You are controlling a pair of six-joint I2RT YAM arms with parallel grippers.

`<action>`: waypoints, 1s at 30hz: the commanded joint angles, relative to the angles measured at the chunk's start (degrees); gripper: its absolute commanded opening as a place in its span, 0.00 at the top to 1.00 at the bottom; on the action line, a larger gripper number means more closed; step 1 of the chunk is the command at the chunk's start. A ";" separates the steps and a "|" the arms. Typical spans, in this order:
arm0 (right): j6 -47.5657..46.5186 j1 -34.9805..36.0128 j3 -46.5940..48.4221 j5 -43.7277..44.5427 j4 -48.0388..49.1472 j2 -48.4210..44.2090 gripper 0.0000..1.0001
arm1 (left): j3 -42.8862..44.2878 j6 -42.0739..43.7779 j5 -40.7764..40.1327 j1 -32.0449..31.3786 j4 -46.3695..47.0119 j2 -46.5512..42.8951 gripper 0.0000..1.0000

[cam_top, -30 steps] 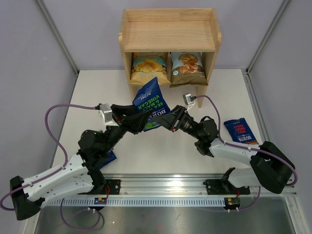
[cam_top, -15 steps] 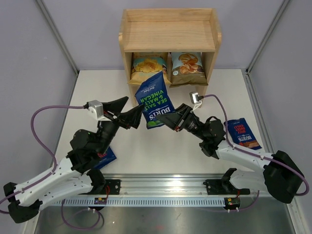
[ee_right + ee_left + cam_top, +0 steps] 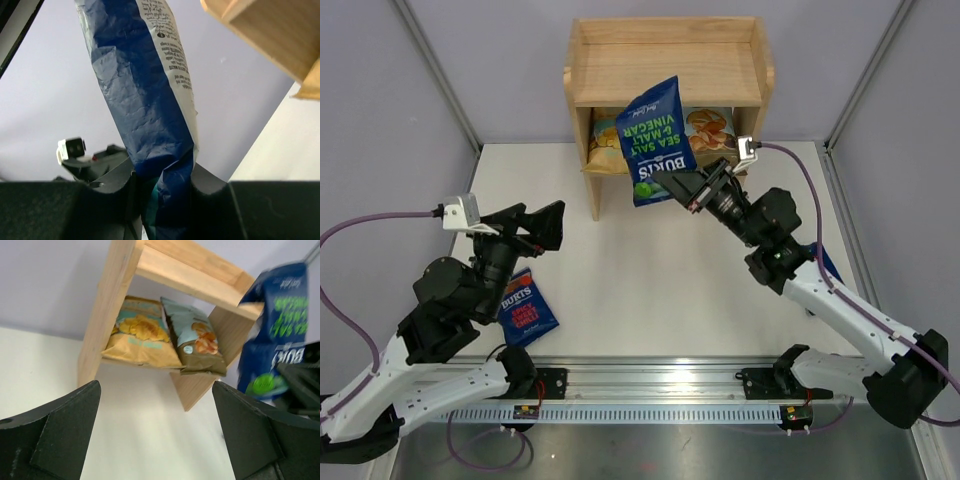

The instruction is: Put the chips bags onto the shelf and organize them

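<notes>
The wooden shelf (image 3: 665, 70) stands at the table's back. On its lower tier sit a yellow chips bag (image 3: 604, 138) and a light-blue and brown bag (image 3: 715, 125). My right gripper (image 3: 682, 188) is shut on the bottom edge of a dark-blue, green-lettered Burts bag (image 3: 658, 140), held upright in the air in front of the shelf. In the right wrist view the bag (image 3: 145, 100) rises from between the jaws. My left gripper (image 3: 552, 225) is open and empty, high over the table at the left. A red-lettered Burts bag (image 3: 525, 308) lies flat beside the left arm.
The left wrist view looks between the wide-apart fingers (image 3: 60, 430) at the shelf (image 3: 120, 300), its two stored bags and the held bag (image 3: 277, 330) at the right. The shelf's top tier (image 3: 665, 45) holds nothing. Grey walls enclose the table.
My left gripper let go of the green-lettered bag, opened wide and drew back to the left. My right gripper carried the bag up and away, toward the shelf front.
</notes>
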 commanded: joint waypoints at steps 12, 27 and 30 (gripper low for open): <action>12.21 -3.26 26.56 6.75 -19.81 16.11 0.90 | 15.16 -2.77 5.72 0.00 -26.23 1.43 0.02; 16.09 -3.17 45.81 17.04 -28.34 26.84 0.89 | 8.23 0.04 3.61 0.00 -31.19 -3.57 0.01; 14.16 -3.26 50.46 19.15 -30.80 28.60 0.89 | 7.70 0.22 4.49 0.09 -30.74 -3.48 0.01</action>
